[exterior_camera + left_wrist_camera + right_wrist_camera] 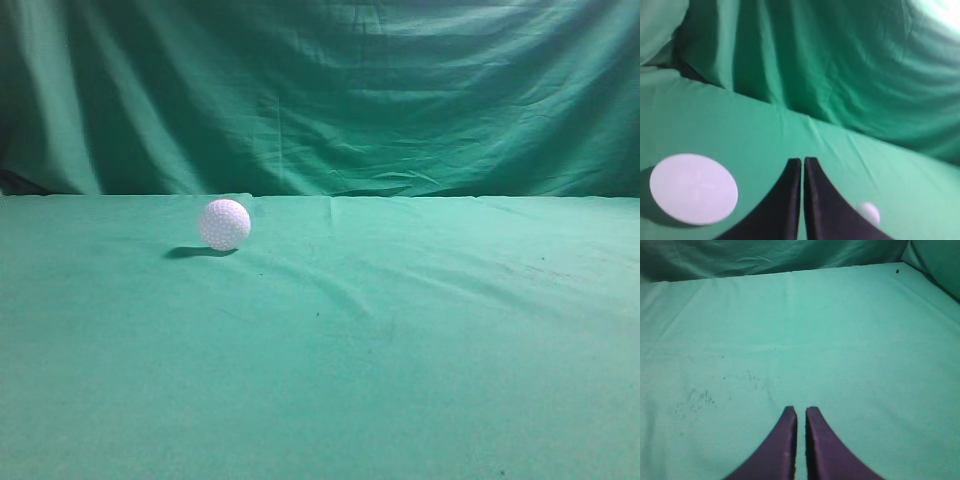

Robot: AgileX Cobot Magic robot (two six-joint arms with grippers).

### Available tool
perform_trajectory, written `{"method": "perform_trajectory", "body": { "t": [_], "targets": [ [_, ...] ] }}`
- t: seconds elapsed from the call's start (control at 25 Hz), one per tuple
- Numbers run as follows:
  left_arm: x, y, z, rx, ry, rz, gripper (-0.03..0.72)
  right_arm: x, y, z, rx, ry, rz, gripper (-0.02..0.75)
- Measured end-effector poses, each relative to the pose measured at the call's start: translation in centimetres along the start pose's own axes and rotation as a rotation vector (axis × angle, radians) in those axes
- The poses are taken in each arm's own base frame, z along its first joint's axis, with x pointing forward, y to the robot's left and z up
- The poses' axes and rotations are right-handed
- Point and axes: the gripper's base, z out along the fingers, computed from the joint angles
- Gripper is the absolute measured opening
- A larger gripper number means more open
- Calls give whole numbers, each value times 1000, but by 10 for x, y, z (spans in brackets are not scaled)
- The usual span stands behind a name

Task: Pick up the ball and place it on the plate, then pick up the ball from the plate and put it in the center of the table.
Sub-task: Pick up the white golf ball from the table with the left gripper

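Left gripper (803,165): the two dark fingers lie nearly together with only a thin slit between them, gripping nothing, and hang above the table (765,135). Seen from the left wrist, the ball (869,212) lies at about 4 o'clock from the fingertips, near but apart from them, resting on the cloth. The plate (693,188), a pale round disc, lies at about 8 o'clock, on the other side of the fingers from the ball, and carries nothing.

Right gripper (801,412): its fingers are likewise drawn nearly together and empty, over bare green cloth marked by a few dark specks; neither ball nor plate appears in that view.

In the exterior view the ball (224,223) sits alone on the table (400,350), left of the middle and toward the far edge, in front of the draped backdrop curtain (320,90). Neither arm nor plate is in that view.

Judged stage: the first pick-up has not begun. The left arm looks the better placed for it. To do the step well, the fingers should be spread wider than the ball before descending, then centred over it so it sits between the pads at its widest girth. A smooth sphere on wrinkled cloth may roll if one finger touches first, so the descent should be vertical and the closing gentle.
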Motion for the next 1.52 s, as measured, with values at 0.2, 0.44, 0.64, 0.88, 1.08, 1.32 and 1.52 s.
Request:
{"method": "perform_trajectory", "body": {
  "t": [0.2,0.44,0.64,0.88,1.08,1.32,1.52],
  "targets": [
    [-10,-5,-1,15,-26,34,0,0,0,0,0,0,0,54],
    [-42,-37,5,132,205,150,0,0,0,0,0,0,0,54],
    [-52,-48,28,144,404,160,0,0,0,0,0,0,0,54],
    [-55,-54,48,163,468,125,0,0,0,0,0,0,0,54],
    [-69,-74,83,302,687,255,0,0,0,0,0,0,0,54],
    [-65,-91,138,411,873,334,0,0,0,0,0,0,0,54],
    [-36,-114,179,464,989,504,0,0,0,0,0,0,0,54]
  ]
}}
